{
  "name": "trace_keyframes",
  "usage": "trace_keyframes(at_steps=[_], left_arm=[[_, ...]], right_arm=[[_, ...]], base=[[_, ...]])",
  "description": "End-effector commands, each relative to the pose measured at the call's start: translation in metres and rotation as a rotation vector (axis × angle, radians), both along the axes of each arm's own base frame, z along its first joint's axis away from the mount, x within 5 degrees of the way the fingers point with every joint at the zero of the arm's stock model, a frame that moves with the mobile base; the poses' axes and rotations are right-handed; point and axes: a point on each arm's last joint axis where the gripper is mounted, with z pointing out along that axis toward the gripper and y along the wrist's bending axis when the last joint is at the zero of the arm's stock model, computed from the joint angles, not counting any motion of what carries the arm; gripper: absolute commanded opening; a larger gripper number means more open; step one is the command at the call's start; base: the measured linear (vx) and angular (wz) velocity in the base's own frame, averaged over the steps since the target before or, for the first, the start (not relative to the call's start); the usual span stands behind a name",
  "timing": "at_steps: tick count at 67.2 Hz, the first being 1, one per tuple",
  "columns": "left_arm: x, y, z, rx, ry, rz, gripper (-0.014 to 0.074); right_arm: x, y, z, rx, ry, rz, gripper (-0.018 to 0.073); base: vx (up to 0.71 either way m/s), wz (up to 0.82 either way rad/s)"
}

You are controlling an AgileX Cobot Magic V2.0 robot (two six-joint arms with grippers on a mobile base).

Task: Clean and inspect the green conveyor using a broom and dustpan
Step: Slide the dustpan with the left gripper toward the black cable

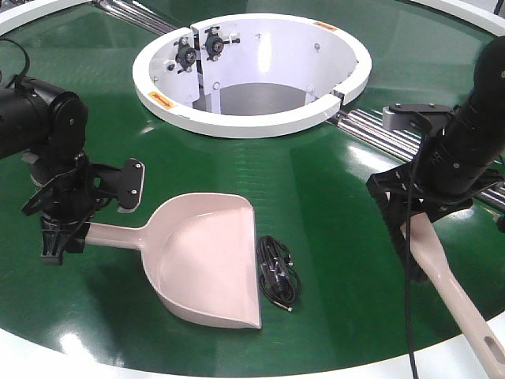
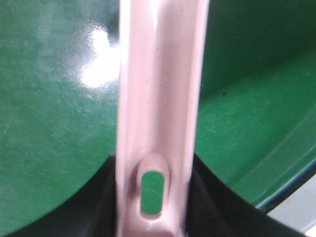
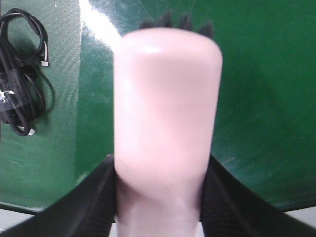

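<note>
The green conveyor (image 1: 316, 174) fills the front view, with its white central ring (image 1: 252, 122). The beige-pink dustpan (image 1: 209, 260) lies on the belt with its lip to the right. My left gripper (image 1: 67, 233) is shut on the end of the dustpan handle (image 2: 158, 98), whose hang slot shows between the jaws. My right gripper (image 1: 414, 217) is shut on the broom (image 1: 450, 288); its handle slants down to the right. In the right wrist view the broom (image 3: 165, 108) fills the middle, with dark bristles showing past its tip. A black coiled cable (image 1: 278, 271) lies just beyond the pan's lip.
Metal rollers (image 1: 371, 126) run from the ring toward the right. The conveyor's white outer rim (image 1: 237, 371) curves along the near edge. The cable also shows in the right wrist view (image 3: 22, 74), left of the broom.
</note>
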Motion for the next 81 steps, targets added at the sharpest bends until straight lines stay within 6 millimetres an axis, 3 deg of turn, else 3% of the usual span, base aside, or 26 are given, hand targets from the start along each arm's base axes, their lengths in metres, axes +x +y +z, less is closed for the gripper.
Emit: trace_keyframes(at_steps=[1,81], left_arm=[[-0.006,-0.0035,0.0241,-0.035,-0.044,0.017,-0.0006],[-0.006,-0.0035,0.0241,-0.035,-0.044,0.017,-0.0006]], right_arm=[[-0.0105,-0.0025,0.022,0.008,-0.021,0.006,-0.0003],[-0.0079,0.0005,0.0222,0.039,-0.041,-0.022,-0.0003]], base=[[0.0,0.0],[0.0,0.0]])
